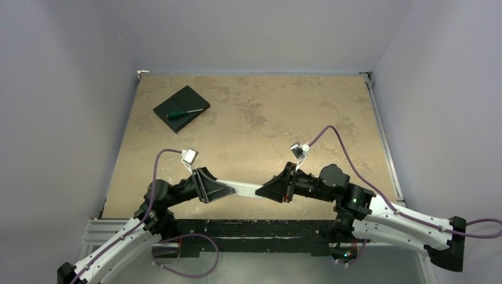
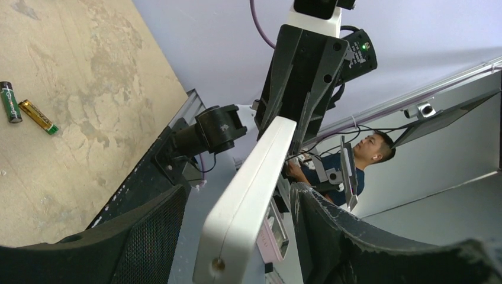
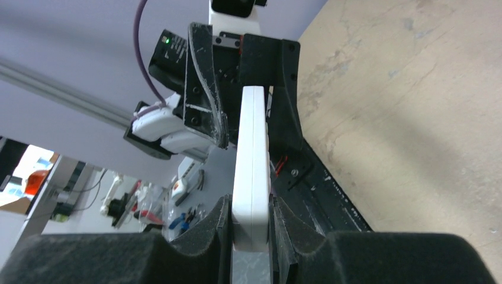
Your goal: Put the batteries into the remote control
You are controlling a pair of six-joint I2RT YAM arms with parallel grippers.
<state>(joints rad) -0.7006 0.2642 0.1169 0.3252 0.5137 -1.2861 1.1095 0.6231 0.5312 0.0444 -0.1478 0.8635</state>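
The white remote control point(image 1: 245, 189) hangs above the table's near edge, held between both arms. My right gripper point(image 1: 269, 190) is shut on one end; its pads press both faces of the remote point(image 3: 253, 148) in the right wrist view point(image 3: 251, 207). My left gripper point(image 1: 222, 188) is open around the other end, and in the left wrist view point(image 2: 237, 195) there are gaps on both sides of the remote point(image 2: 254, 171). Two batteries point(image 2: 10, 102) point(image 2: 37, 116) lie side by side on the table; they do not show in the top view.
A flat black square pad point(image 1: 182, 108) with a green-handled screwdriver point(image 1: 186, 112) on it lies at the far left of the table. The black rail point(image 1: 248, 228) runs along the near edge under the remote. Walls close in the left, back and right.
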